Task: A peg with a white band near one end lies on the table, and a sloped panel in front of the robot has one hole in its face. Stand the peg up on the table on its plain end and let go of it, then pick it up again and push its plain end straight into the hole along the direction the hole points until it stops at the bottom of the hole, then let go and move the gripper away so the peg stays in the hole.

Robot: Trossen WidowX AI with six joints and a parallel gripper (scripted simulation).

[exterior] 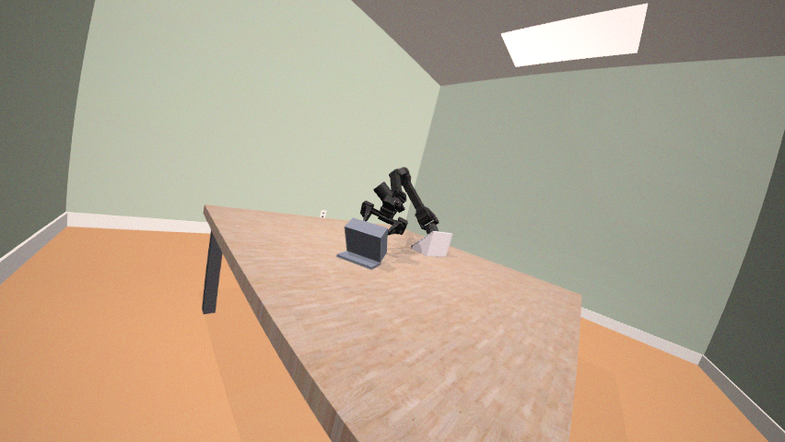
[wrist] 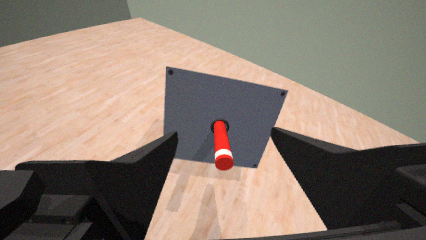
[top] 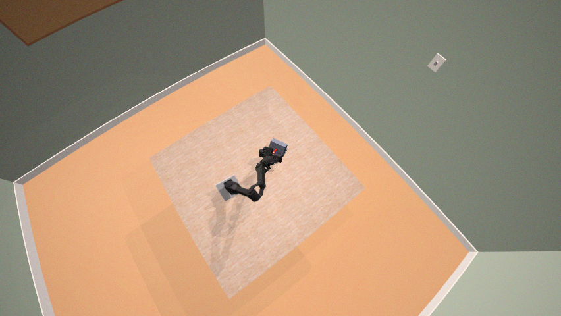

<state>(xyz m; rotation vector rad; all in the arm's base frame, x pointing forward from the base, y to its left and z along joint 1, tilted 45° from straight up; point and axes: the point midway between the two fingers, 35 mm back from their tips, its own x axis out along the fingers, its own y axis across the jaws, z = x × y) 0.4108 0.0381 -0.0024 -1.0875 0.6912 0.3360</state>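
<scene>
The red peg [wrist: 221, 140] [top: 274, 150] stands out of the hole [wrist: 212, 126] in the dark blue-grey sloped panel [wrist: 190, 102] [top: 278, 142] [exterior: 364, 242]. Its white-banded end points outward, toward the wrist camera, and its other end is hidden inside the hole. How deep it sits cannot be seen. My gripper [wrist: 224, 133] [exterior: 378, 226] is open wide and empty, with one finger on each side of the peg and clear space between each finger and the peg. In the exterior view the panel's block hides the peg.
The panel's block stands on the wooden table [top: 313, 176] [exterior: 439, 307] [wrist: 75, 100]. Both fingertips are close to the panel's sides in the wrist view. The arm's base stands at a pale block [exterior: 440, 243] [top: 220, 187] on the table. Arm shadows fall across the table.
</scene>
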